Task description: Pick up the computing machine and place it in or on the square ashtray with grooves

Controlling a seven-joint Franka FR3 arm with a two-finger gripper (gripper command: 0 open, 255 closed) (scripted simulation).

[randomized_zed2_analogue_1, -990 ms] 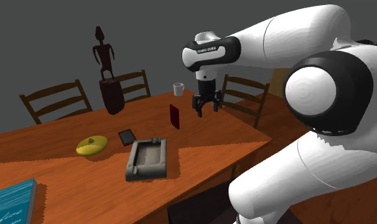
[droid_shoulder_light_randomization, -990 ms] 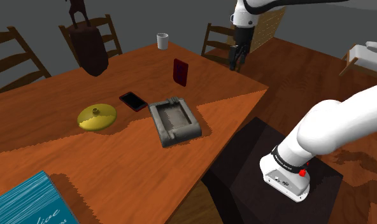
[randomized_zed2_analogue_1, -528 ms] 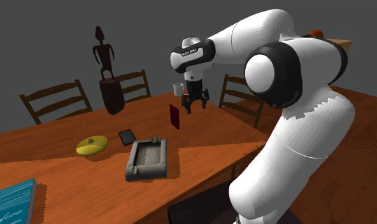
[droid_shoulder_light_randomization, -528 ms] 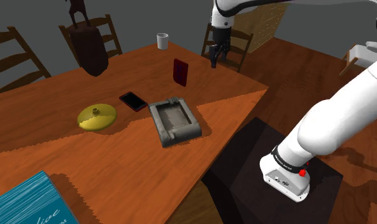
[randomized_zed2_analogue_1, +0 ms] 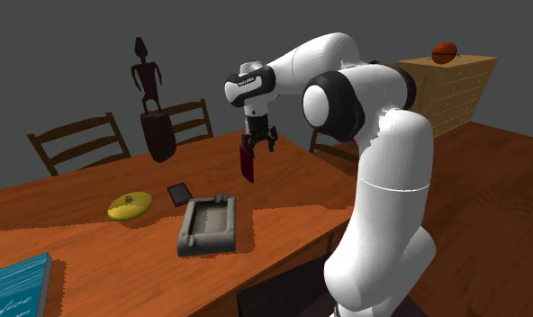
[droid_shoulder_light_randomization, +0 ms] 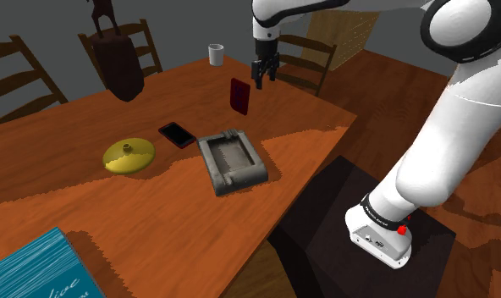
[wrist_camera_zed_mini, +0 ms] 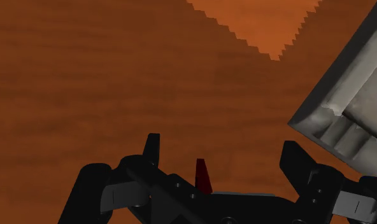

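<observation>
Now, black gripper (droid_shoulder_light_randomization: 263, 78) open with fingers apart, hovering just above the upright dark red computing machine (droid_shoulder_light_randomization: 239, 96) on the wooden table (droid_shoulder_light_randomization: 88, 199), grey grooved ashtray (droid_shoulder_light_randomization: 232, 161) lying near.

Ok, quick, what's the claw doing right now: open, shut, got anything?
Claw: open, holding nothing. The upright dark red device shows between its fingers, which stand apart and do not touch it.
</observation>
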